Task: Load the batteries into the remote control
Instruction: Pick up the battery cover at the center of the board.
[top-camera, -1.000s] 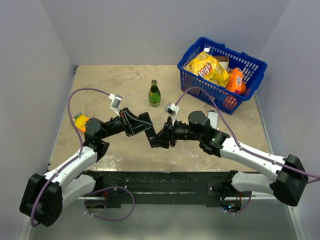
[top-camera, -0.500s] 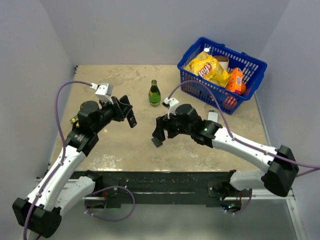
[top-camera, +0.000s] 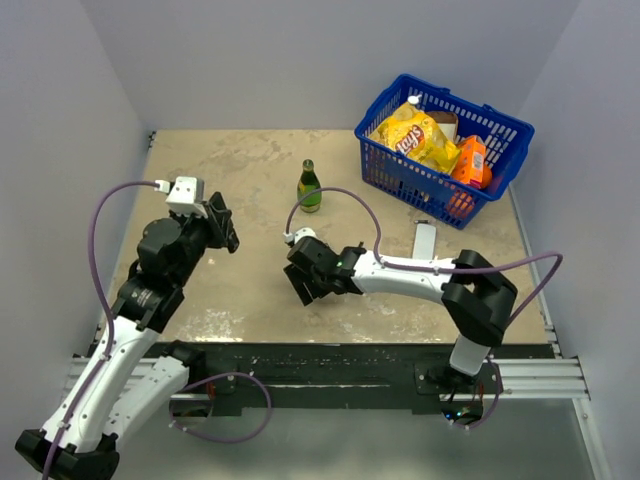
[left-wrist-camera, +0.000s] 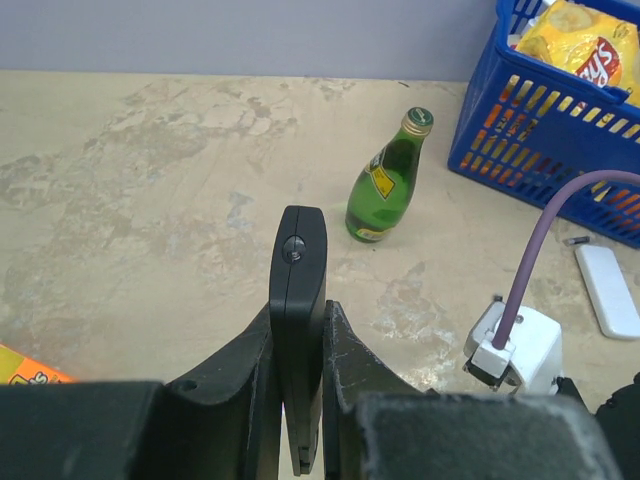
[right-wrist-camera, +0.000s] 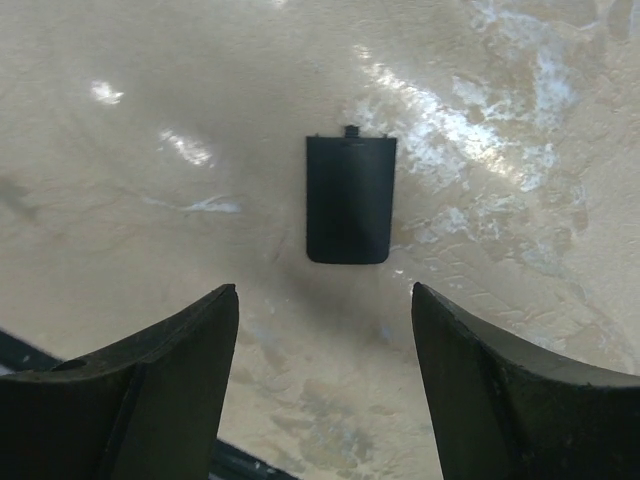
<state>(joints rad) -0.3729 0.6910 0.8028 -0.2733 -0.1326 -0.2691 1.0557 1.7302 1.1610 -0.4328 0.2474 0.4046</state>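
Mottled beige tabletop (top-camera: 250, 170), glossy in patches, with grey walls on three sides. Left gripper (left-wrist-camera: 298, 322) is clamped on the remote (left-wrist-camera: 298, 262), a slim matte black bar held edge-on. Its rounded tip points toward the green glass bottle (left-wrist-camera: 385, 185), well apart. Right gripper (right-wrist-camera: 322, 300) is spread wide above the flat black cover (right-wrist-camera: 350, 200), not touching it, near the front edge. Blue lattice basket (top-camera: 400, 178) sits at the far right, with a white device (left-wrist-camera: 608, 290) beside it.

left claw (left-wrist-camera: 298, 325): clamped on the remote control (left-wrist-camera: 299, 262), held edge-on, tip poking forward
green bottle (left-wrist-camera: 386, 182): upright on the bench (left-wrist-camera: 150, 170), just past that tip, bit to the right
blue basket (left-wrist-camera: 545, 135): far right, chips bag (left-wrist-camera: 575, 40) inside
white flat device (left-wrist-camera: 608, 290): lying by the basket's front
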